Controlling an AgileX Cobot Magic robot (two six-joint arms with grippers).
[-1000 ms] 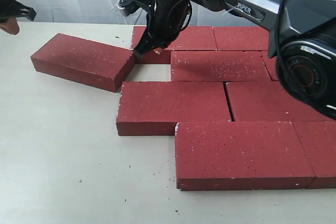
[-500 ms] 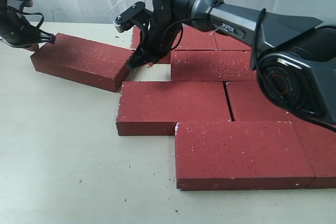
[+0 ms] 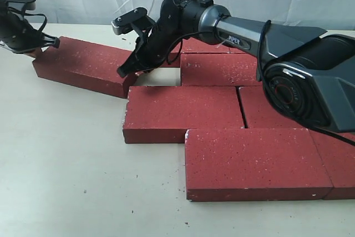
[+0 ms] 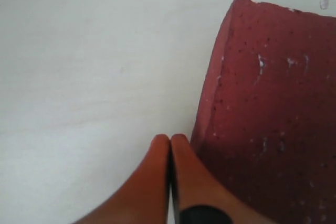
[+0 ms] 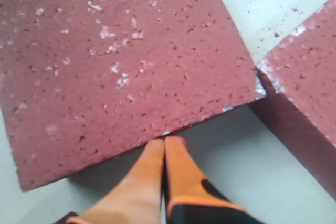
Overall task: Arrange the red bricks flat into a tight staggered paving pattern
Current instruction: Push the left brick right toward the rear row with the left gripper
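Note:
One loose red brick (image 3: 83, 62) lies askew on the table, left of the paved bricks (image 3: 233, 69). My left gripper (image 3: 37, 50) is shut and empty at the loose brick's far left corner. In the left wrist view its closed tips (image 4: 169, 139) are above the table beside the brick's side (image 4: 273, 108). My right gripper (image 3: 125, 71) is shut and empty against the loose brick's right end, in the gap before the second row. Its tips (image 5: 165, 141) touch that brick's edge (image 5: 115, 61); a neighbouring brick (image 5: 310, 82) meets the brick's corner.
Paved rows: a brick (image 3: 183, 112) and its neighbour (image 3: 288, 106) in the third row, two front bricks (image 3: 255, 162) (image 3: 338, 159). The right arm (image 3: 249, 29) stretches over the back row. Grit (image 3: 166, 184) dots the white table (image 3: 66, 165).
The left gripper came down from the upper left to the loose brick's far corner. The right gripper slid left and down from the back row to the brick's right end.

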